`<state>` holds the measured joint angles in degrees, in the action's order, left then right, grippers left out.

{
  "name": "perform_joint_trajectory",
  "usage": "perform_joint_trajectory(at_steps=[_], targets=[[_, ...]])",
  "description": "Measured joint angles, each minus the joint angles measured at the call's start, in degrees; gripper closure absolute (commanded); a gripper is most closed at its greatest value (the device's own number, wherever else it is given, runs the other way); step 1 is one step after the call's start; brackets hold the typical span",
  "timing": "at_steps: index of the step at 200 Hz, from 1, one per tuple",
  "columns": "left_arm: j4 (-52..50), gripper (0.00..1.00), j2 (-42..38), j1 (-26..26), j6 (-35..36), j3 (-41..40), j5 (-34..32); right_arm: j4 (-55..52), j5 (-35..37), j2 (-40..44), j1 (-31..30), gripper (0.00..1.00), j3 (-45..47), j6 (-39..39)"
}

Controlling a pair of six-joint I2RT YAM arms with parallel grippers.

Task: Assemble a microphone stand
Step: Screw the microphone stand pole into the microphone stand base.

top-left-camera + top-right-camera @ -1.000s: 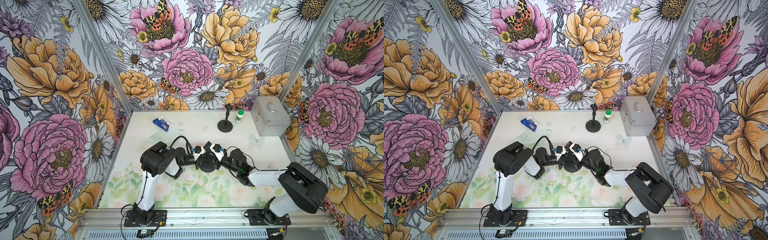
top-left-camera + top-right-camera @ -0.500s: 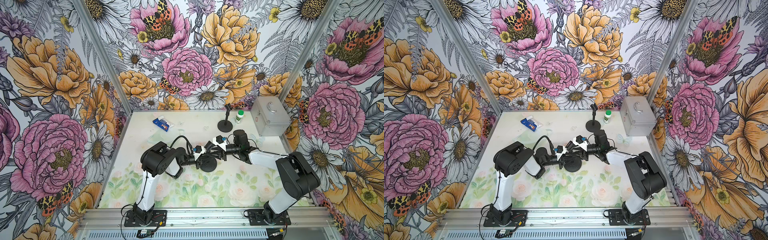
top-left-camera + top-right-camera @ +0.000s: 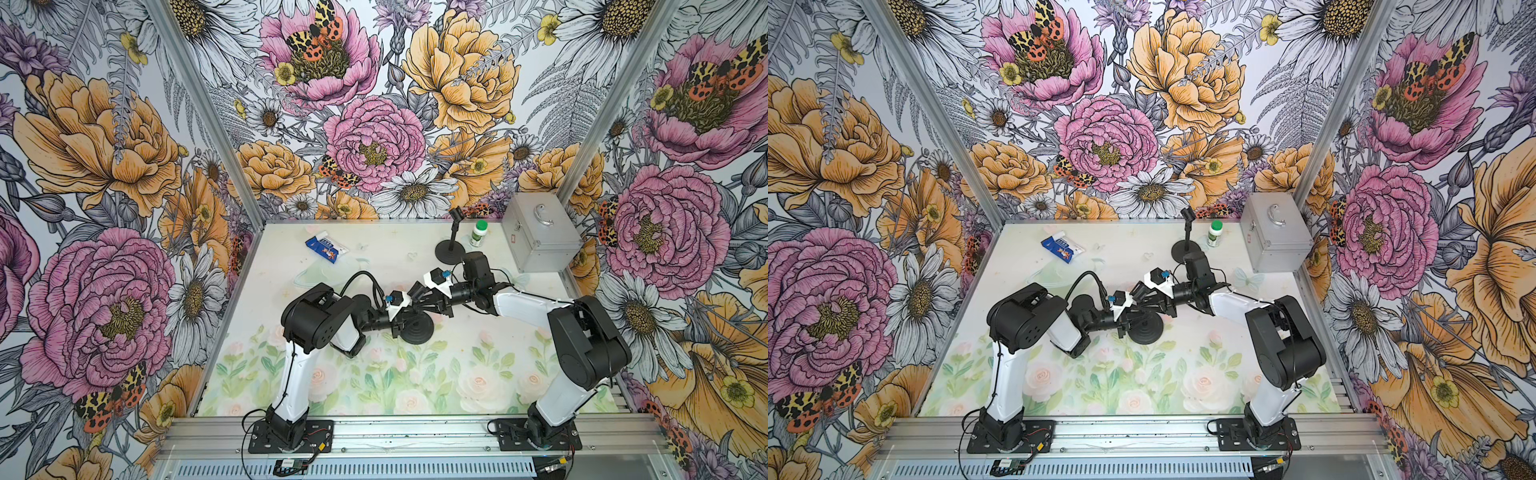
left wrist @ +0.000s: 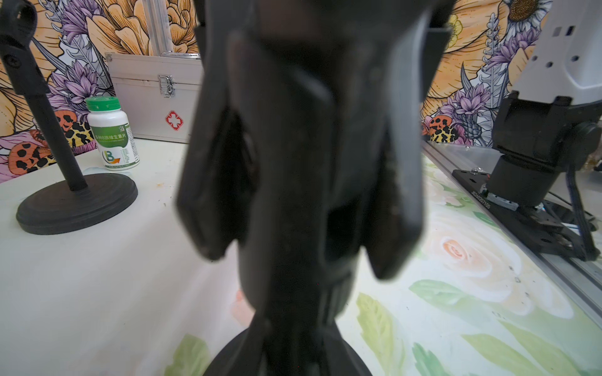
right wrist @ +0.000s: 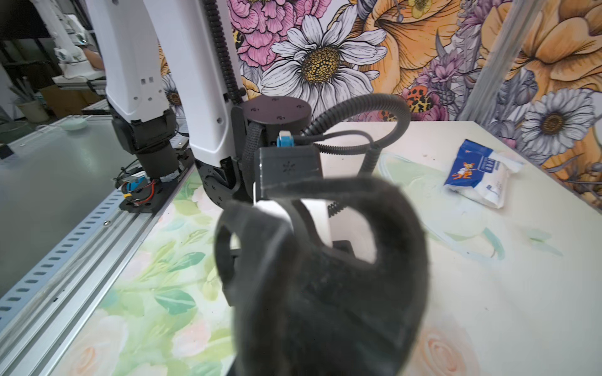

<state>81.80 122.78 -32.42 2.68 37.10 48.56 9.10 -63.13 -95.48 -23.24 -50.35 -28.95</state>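
A black microphone stand stands mid-table on its round base [image 3: 417, 330] [image 3: 1145, 331]. My left gripper [image 3: 406, 321] [image 3: 1130, 322] reaches in from the left and is shut on its thin pole [image 4: 293, 325] just above the base. My right gripper [image 3: 423, 304] [image 3: 1145, 305] comes from the right and is shut on the microphone clip [image 4: 293, 136] [image 5: 325, 267] at the pole's top. The clip fills both wrist views, blurred. The joint between clip and pole is hidden by the fingers.
A second, complete microphone stand [image 3: 451, 249] [image 4: 75, 201] stands at the back right. Beside it are a green-capped white bottle [image 3: 478, 233] [image 4: 110, 133] and a silver metal case [image 3: 540, 237]. A blue-and-white packet [image 3: 326, 249] [image 5: 479, 172] lies at the back left.
My right arm has swung from the front right round to the back right of the stand, its gripper briefly widening and closing on the clip again. The left arm has held still.
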Motion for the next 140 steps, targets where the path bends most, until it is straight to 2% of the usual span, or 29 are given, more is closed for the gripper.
perform_joint_trajectory(at_steps=[16,34,49,61,70,74,84,99,115,140], targets=[[0.5,0.82,0.3,0.0,0.4,0.0,0.3,13.6,11.3,5.1,-2.8,1.00,8.8,7.9],[0.9,0.83,0.4,0.1,0.5,0.0,0.7,30.0,30.3,9.0,-8.8,1.00,18.9,17.7],[0.9,0.83,0.5,0.4,0.2,0.1,0.8,39.3,43.4,8.8,-13.5,1.00,23.1,22.4],[1.0,0.82,0.6,0.4,0.0,0.1,0.8,43.8,49.7,7.8,-16.0,1.00,24.5,24.0],[1.0,0.82,0.6,0.4,-0.3,0.2,0.8,45.8,51.3,7.0,-16.6,1.00,24.8,24.4],[1.0,0.82,0.6,0.5,-0.4,0.2,0.8,46.3,51.3,6.7,-16.7,1.00,24.8,24.5],[1.0,0.82,0.6,0.6,-0.3,0.3,0.8,46.9,49.9,6.4,-16.0,0.83,24.8,24.2],[0.8,0.82,0.7,0.5,0.0,0.5,0.7,46.3,42.4,6.4,-12.9,0.67,24.5,23.3],[0.6,0.82,0.7,0.4,-0.6,0.7,0.4,40.2,29.9,6.4,-7.5,0.63,21.3,20.9],[0.5,0.83,0.7,0.4,-1.1,0.9,0.4,21.3,12.0,4.5,-1.6,0.60,10.7,12.2]])
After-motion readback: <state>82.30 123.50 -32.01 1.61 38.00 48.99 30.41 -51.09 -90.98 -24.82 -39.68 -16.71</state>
